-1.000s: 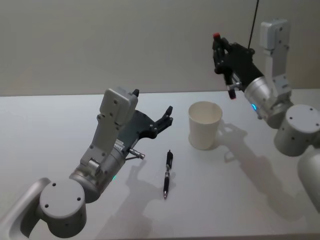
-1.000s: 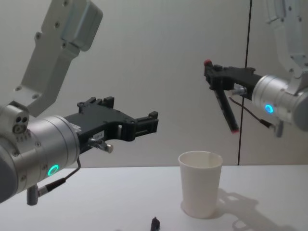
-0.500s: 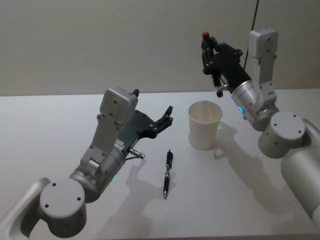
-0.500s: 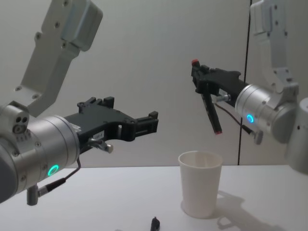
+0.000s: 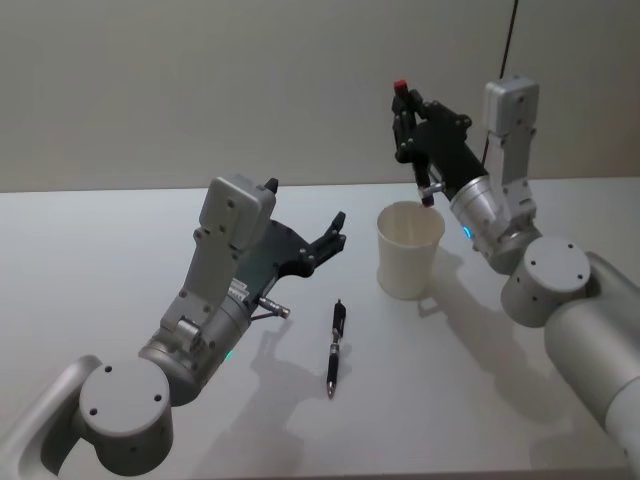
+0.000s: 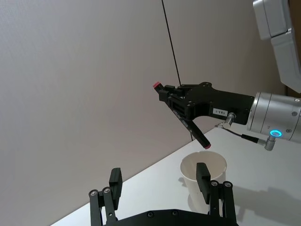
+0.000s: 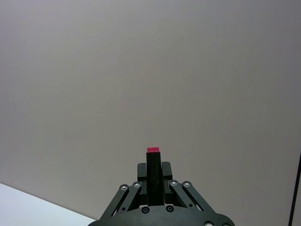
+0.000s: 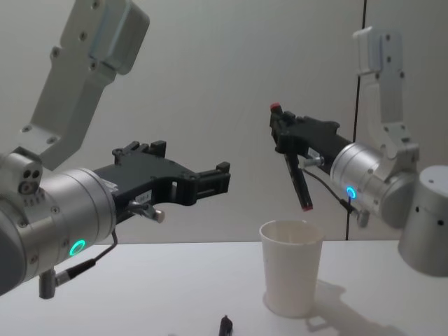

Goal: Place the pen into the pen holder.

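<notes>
While the pen (image 8: 297, 178) hangs tilted, clamped near its upper end in the right gripper (image 8: 283, 136), its red tip points down just over the rim of the cup (image 8: 290, 273) below that gripper, seemingly lined up for a drop inside. A 2nd pen (image 5: 335, 350) lies on the table (image 5: 480, 400), roughly beneath the left gripper (image 5: 332, 238), which hovers idle, fingers spread.

Pen (image 8: 299, 183): black, red ends, tilted, lower tip just above cup (image 8: 292, 273) mouth. Cup: white paper, upright, rolled rim.
</notes>
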Robot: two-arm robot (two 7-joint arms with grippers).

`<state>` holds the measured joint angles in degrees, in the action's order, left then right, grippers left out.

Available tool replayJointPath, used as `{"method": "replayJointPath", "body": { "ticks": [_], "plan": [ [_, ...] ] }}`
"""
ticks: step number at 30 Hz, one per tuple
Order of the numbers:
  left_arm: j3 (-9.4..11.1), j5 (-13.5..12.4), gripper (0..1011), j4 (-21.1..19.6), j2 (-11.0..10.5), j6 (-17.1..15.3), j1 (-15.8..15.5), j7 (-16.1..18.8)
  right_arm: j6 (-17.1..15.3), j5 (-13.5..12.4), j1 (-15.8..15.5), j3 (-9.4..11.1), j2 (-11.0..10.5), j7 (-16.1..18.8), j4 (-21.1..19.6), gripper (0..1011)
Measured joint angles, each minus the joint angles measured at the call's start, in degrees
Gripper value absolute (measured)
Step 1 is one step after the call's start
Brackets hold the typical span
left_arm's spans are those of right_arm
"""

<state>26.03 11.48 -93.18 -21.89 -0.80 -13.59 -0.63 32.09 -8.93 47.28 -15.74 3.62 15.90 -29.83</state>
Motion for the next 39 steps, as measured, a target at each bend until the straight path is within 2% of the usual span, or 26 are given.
{"method": "replayJointPath", "body": {
  "ticks": [4, 19, 39],
  "plan": [
    [0.0, 0.0, 1000, 0.0, 0.0, 0.0, 0.0, 0.0, 1.5, -0.3, 0.9, -0.1, 0.5, 0.4, 2.9, 166],
    [0.0, 0.0, 1000, 0.0, 0.0, 0.0, 0.0, 0.0, 5.6, -1.8, 2.5, -0.2, 1.7, 1.3, 9.7, 166],
    [0.0, 0.0, 1000, 0.0, 0.0, 0.0, 0.0, 0.0, 11.5, -2.5, 5.4, 0.1, 3.4, 0.8, 19.4, 166]
  ]
}}
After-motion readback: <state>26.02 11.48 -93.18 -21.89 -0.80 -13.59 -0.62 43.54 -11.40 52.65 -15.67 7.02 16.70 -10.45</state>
